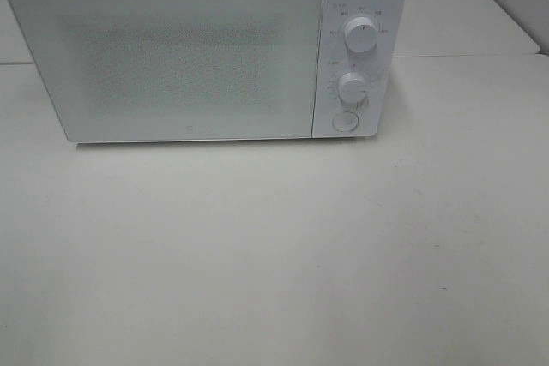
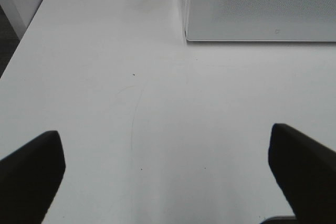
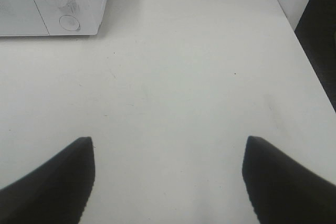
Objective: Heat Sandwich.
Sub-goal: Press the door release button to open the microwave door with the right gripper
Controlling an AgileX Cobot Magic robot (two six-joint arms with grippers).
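Observation:
No sandwich shows in any view. A white microwave stands at the back of the table with its door shut; two round knobs and a round button sit on its right panel. Its lower left corner appears in the left wrist view, its knob panel in the right wrist view. My left gripper is open over bare table, dark fingers wide apart, nothing between them. My right gripper is open too, empty, over the table in front of and to the right of the microwave. Neither arm shows in the exterior high view.
The white table stretches in front of the microwave. Its left edge and its right edge drop to dark floor. A second white surface joins behind at the right.

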